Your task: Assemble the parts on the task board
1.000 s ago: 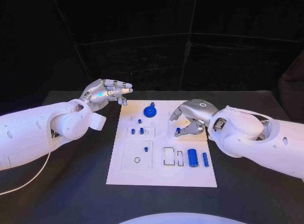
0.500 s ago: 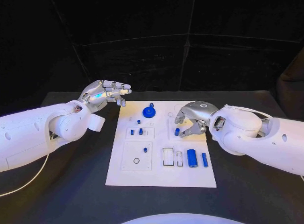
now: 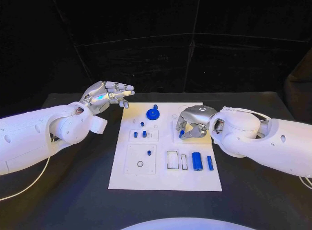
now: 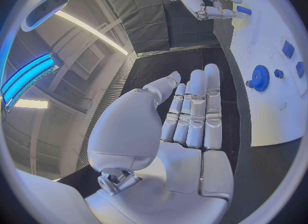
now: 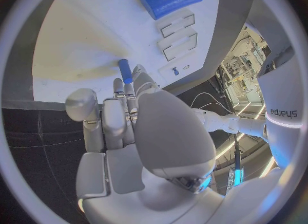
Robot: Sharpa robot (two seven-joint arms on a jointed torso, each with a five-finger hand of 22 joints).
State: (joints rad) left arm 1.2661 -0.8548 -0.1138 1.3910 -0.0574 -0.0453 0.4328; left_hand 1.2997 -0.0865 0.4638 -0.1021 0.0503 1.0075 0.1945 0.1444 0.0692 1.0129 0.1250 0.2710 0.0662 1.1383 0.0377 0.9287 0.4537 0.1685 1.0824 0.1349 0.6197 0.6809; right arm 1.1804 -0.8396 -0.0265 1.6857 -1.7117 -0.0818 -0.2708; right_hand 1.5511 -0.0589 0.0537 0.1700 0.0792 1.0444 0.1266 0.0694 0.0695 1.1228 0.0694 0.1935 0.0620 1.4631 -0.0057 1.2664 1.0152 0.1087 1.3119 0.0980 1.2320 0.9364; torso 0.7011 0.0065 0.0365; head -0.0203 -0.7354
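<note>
Assembly looks to you only partly done: on the task board, mid-desk, a blue gear and a few small blue pegs stand in place, while a thick blue cylinder and a thinner blue rod lie loose near its right edge beside open white slots. Your right hand hangs over the board, fingers curled down around a short blue pin; whether it grips it, you cannot tell. Your left hand hovers off the board's far left corner, fingers loosely together, holding nothing.
</note>
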